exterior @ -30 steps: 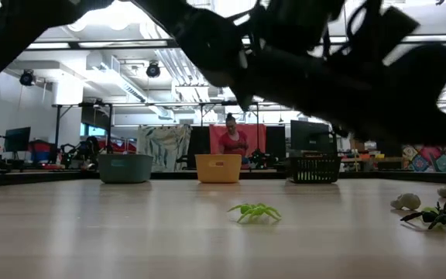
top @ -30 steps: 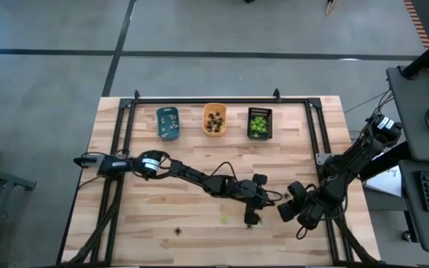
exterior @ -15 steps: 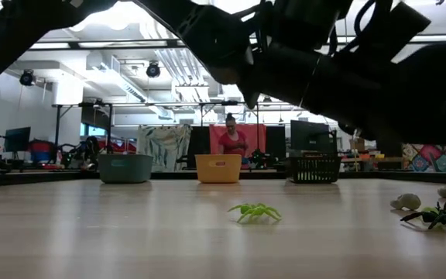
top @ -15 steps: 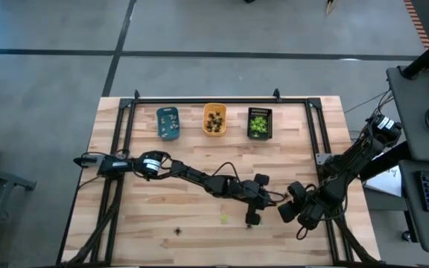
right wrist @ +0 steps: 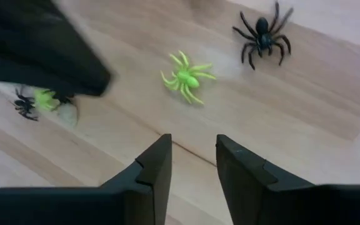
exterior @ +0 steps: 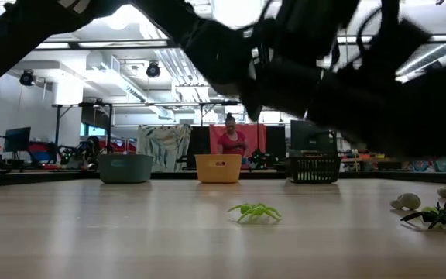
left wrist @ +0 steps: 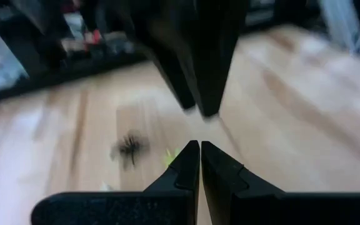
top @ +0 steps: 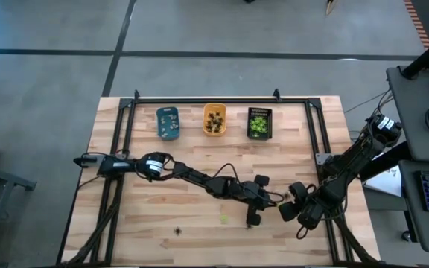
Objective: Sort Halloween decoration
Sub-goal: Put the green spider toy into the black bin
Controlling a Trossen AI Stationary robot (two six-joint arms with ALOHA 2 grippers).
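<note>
A: Right gripper (right wrist: 192,164), fingers apart, hovers over a green spider (right wrist: 186,77) lying loose on the bench (right wrist: 305,100)!
B: Left gripper (left wrist: 200,164) is pressed together, empty, black spider (left wrist: 129,149) beyond.

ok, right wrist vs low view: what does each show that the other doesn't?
Right wrist only: the right gripper, its fingers apart and empty, and a black spider beyond the green one. Low view only: the blue tray, orange tray and black tray across the table, with a person in the room behind. Both: a yellow-green spider loose on the wood, but not the same one.
</note>
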